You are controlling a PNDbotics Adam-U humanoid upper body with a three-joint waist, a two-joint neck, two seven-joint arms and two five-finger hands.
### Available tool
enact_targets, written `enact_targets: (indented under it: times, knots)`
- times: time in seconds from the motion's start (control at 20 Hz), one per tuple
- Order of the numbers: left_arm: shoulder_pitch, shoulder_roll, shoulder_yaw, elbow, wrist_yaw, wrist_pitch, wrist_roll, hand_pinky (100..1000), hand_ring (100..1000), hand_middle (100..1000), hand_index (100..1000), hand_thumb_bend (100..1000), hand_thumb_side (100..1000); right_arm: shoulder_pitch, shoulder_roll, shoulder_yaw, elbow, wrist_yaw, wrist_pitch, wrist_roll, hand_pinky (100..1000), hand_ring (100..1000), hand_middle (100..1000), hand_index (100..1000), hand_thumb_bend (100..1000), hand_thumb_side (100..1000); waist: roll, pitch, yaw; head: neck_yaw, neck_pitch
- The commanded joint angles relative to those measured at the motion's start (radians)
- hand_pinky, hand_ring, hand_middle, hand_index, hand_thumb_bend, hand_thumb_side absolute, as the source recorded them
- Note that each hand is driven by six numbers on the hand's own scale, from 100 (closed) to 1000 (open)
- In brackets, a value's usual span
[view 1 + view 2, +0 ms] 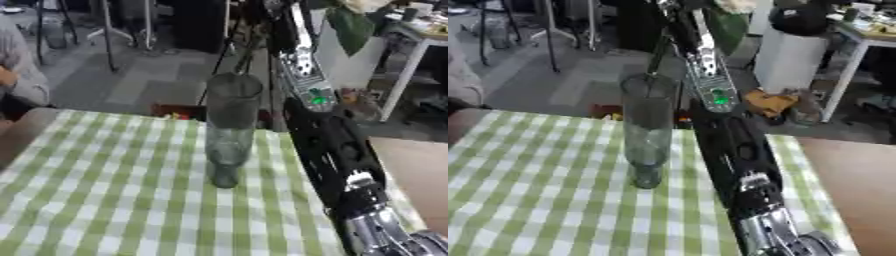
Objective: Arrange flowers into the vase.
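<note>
A tall clear glass vase (232, 125) stands upright on the green-and-white checked tablecloth (105, 190), near the table's far edge. My right arm (732, 150) rises from the lower right, passes just right of the vase and ends at the top edge. There my right hand (677, 6) is largely cut off, shut on a flower. Its thin dark stem (658, 57) slants down to the vase's mouth. A big green leaf (352, 27) and a pale bloom (732, 5) show up beside the hand. My left hand is out of sight.
The cloth's right edge (394, 195) runs close beside my arm, with brown tabletop beyond it. A small red thing (171, 111) lies past the far edge. A white cylinder (785, 55) and a white table (420, 45) stand behind on the right.
</note>
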Motion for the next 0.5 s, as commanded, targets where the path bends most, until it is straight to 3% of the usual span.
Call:
enact_targets:
  times: [0.05,0.25,0.5]
  knots:
    - [-0.004,0.027,0.001,-0.014,-0.002,-0.001,-0.004,645,864,919,992,100,871,-0.033,-0.034,0.002,-0.002,0.011,0.007,-0.008,100,100,100,121,100,754,0.007,-0.020,-0.003,0.000,0.004]
    - [-0.003,0.027,0.001,-0.014,-0.003,0.000,-0.004,645,864,920,992,100,869,-0.036,-0.036,0.007,0.006,-0.001,0.025,-0.008,100,100,100,121,100,737,0.007,-0.022,-0.005,0.001,0.009]
    - [-0.003,0.028,0.000,-0.014,-0.002,0.002,-0.007,646,865,920,993,100,870,-0.045,-0.036,0.008,0.024,0.032,0.101,-0.013,100,100,100,119,100,713,0.005,-0.022,-0.007,0.000,0.009]
